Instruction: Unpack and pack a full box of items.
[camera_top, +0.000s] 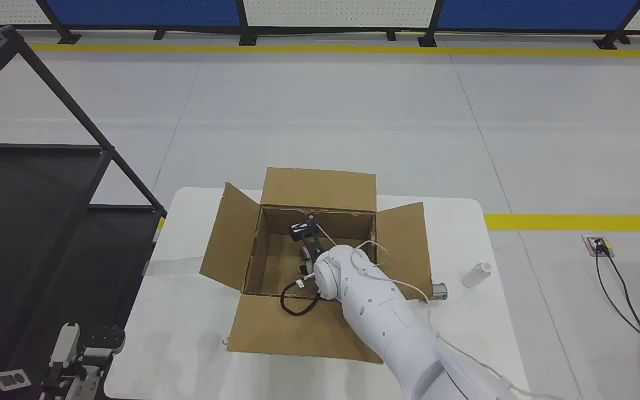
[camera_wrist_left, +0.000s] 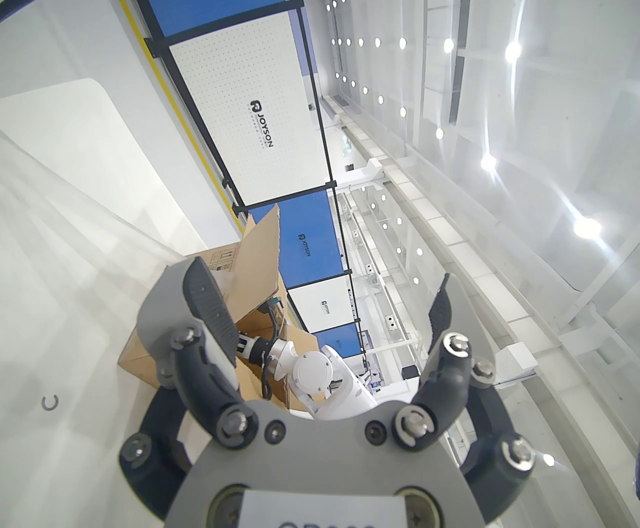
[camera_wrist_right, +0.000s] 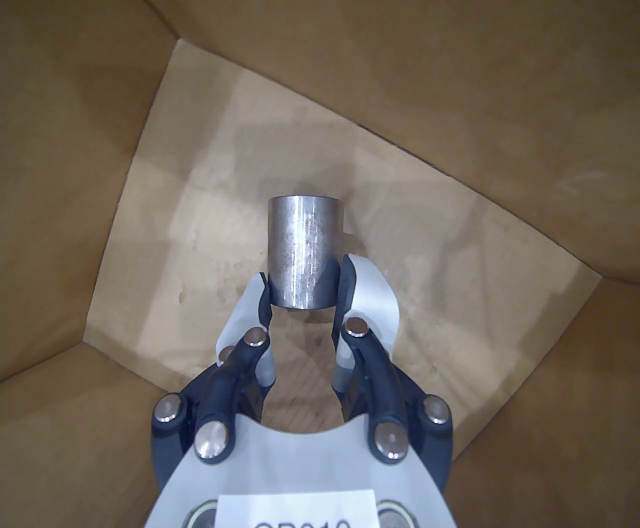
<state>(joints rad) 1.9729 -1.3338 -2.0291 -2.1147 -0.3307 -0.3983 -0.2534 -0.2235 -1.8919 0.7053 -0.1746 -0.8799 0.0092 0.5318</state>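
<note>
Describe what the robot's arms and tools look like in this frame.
The left tool and right tool match: grey base plate with a white label, dark linkages with silver screws, pale curved fingers with black textured pads. The right arm is glossy white with rounded joints; a black cable loops beside its wrist.

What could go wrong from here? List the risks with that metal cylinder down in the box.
1. The right gripper pinches the metal cylinder only at one end, near its fingertips. The smooth metal might slip or tilt and drop.
2. The gripper works deep inside the box, with walls close on several sides. Coming out, it could catch a wall or flap and drag the box along.
</note>
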